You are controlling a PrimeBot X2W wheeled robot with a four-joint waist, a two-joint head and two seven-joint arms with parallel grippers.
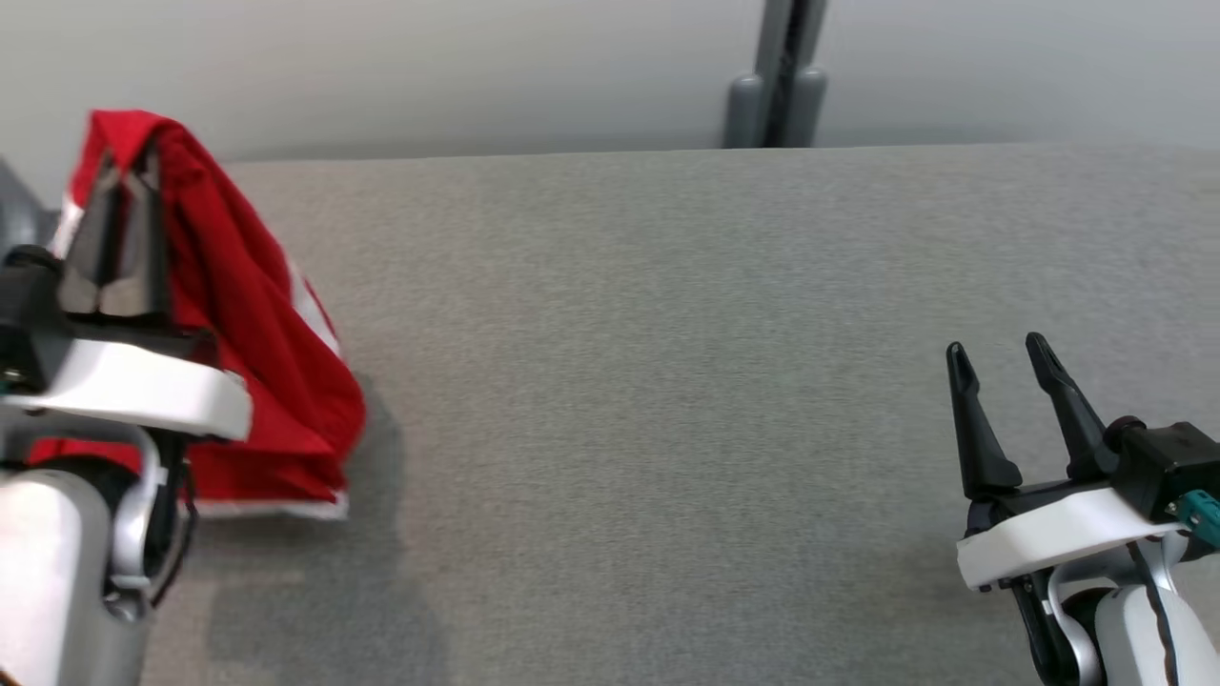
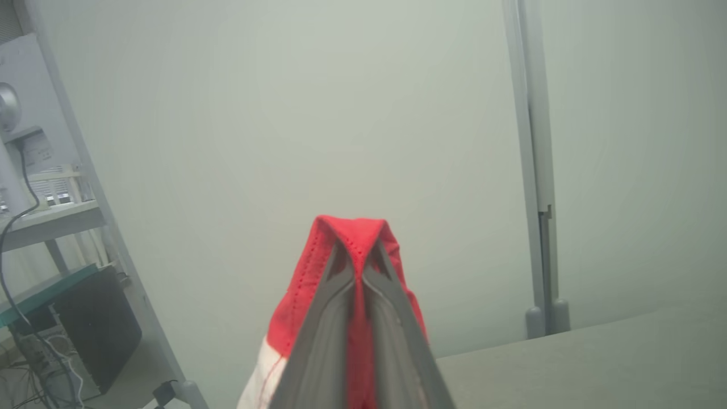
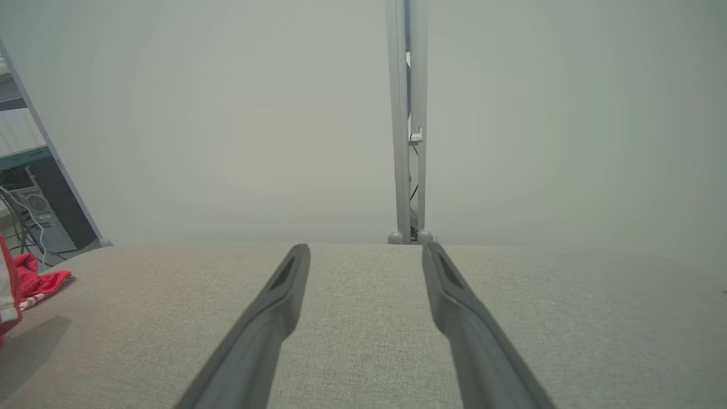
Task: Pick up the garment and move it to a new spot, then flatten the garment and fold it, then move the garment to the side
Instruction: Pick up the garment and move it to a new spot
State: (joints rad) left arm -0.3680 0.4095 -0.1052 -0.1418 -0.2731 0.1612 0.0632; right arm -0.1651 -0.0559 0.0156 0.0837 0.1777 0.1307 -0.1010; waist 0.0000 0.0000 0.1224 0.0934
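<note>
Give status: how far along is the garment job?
Done: the left gripper is shut on the red garment, which hangs bunched at the left end of the table. In hand: carrying it to a new spot. Left: flattening, folding, moving aside. The cloth is crumpled; the right gripper is open and holds nothing.

The grey table (image 1: 686,400) offers a broad open stretch from the hanging red garment (image 1: 257,314) at its far left across to the right gripper (image 1: 994,345), which hovers with fingers spread over the near right part. The left side is blocked (the cloth hangs from the pinched left gripper (image 1: 133,167) above the surface, with the pale forearm (image 1: 48,572) standing just before it), so passage there lies round the garment's right flank. Beyond the table's rear edge a grey post (image 1: 777,86) rises against the wall (image 1: 429,67), mid-width.
</note>
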